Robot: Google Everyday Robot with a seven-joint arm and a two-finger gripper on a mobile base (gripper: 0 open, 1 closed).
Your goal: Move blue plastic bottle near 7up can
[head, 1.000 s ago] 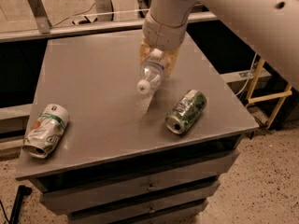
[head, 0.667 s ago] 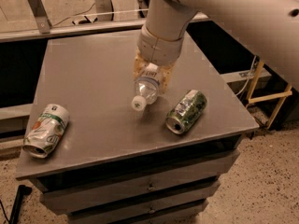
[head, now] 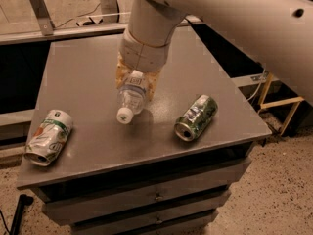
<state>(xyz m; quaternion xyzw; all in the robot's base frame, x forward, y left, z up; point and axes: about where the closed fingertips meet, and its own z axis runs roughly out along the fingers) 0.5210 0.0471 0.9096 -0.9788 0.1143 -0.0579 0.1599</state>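
My gripper (head: pixel 134 84) hangs over the middle of the grey table (head: pixel 93 77), its yellowish fingers (head: pixel 122 77) shut on the blue plastic bottle (head: pixel 132 99). The bottle is clear with a pale label, tilted with its white cap (head: pixel 124 115) pointing down and to the left, just above the tabletop. The 7up can (head: pixel 49 136), crushed and whitish with a green band and a red-orange mark, lies near the table's front left corner, well to the left of the bottle.
A dark green-and-silver dented can (head: pixel 196 117) lies on its side at the front right of the table. The table has drawers below its front edge (head: pixel 146 185). My large white arm (head: pixel 230 13) crosses the upper right. A yellow frame (head: pixel 279 102) stands right of the table.
My gripper has carried the bottle leftward and toward the front of the table, away from the dark green can and closer to the 7up can. Both cans have stayed put.
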